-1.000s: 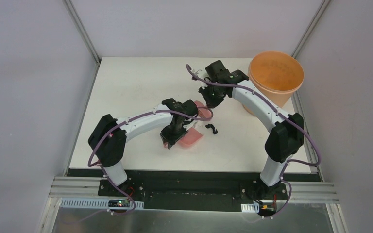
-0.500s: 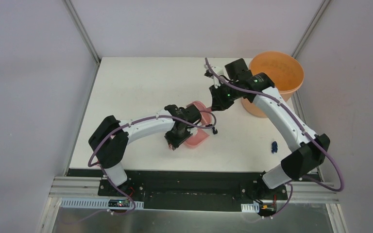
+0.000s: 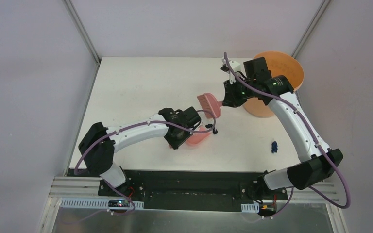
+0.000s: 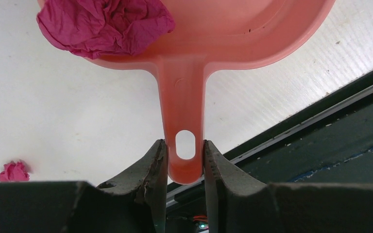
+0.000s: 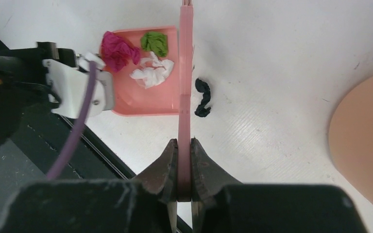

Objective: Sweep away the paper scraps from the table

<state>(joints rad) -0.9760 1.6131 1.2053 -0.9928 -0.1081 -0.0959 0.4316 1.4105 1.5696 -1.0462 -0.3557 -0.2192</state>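
My left gripper [image 3: 176, 139] is shut on the handle of the pink dustpan [image 3: 198, 136], which lies on the white table [image 3: 136, 87]; in the left wrist view the gripper [image 4: 185, 159] pinches the handle's end [image 4: 184, 111]. The pan holds magenta [image 5: 119, 48], green [image 5: 154, 42] and white [image 5: 151, 73] paper scraps. A black scrap [image 3: 212, 130] lies on the table just right of the pan and shows in the right wrist view [image 5: 203, 97]. My right gripper [image 3: 230, 98] is shut on the pink brush [image 3: 210, 103] and holds it above the table; the right wrist view shows the gripper [image 5: 184, 150] and the brush [image 5: 185, 58].
The orange bucket [image 3: 277, 77] stands at the back right, just behind my right gripper. A dark blue scrap [image 3: 274, 146] lies near the table's right front. A small magenta scrap [image 4: 13, 171] lies on the table left of the dustpan handle. The black front strip [image 4: 320, 121] runs close to the pan.
My right arm has swung right and lifted the brush away from the dustpan toward the bucket. My left arm has slid the dustpan slightly right toward the black scrap.
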